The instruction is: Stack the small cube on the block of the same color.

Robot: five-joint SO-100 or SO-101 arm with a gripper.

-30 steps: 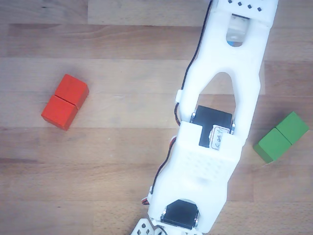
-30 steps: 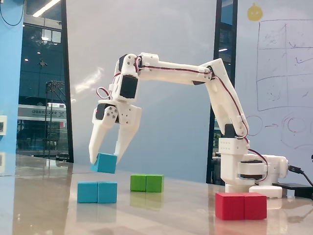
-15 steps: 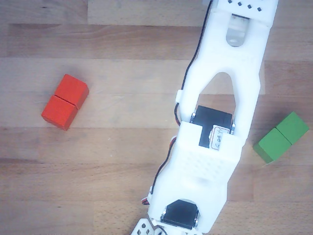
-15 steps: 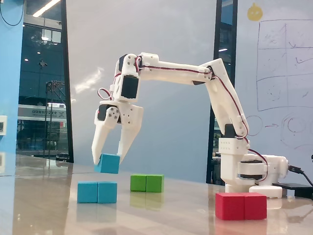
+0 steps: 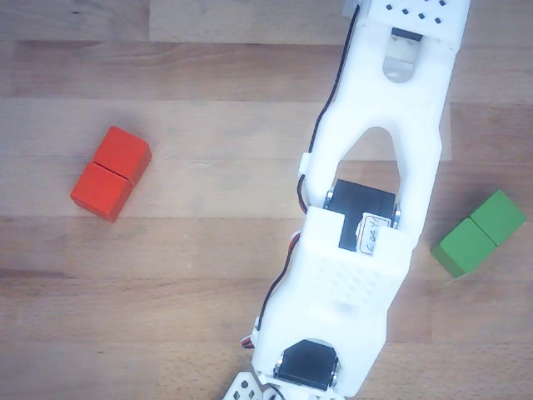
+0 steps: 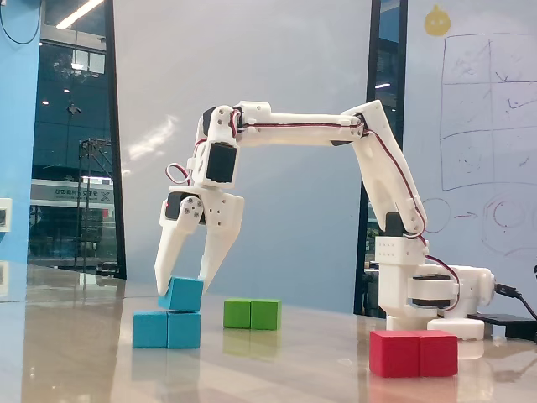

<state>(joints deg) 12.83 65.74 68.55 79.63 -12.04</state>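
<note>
Lowered since the earlier frame: small cube (image 6: pixel 182 294), now resting tilted atop the blue block (image 6: pixel 167 329) near the bench's front edge. Gripper (image 6: pixel 180 280) is clamping it; levelling before letting go seems advisable.

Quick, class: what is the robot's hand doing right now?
Hand: closed on the small blue cube, which rests on the long blue block.

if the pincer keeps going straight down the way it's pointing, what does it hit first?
In the fixed view the pincer points down, shut on the small blue cube. That cube looks already down on the long blue block, so the block stops it first. Depth alignment is unclear.
</note>
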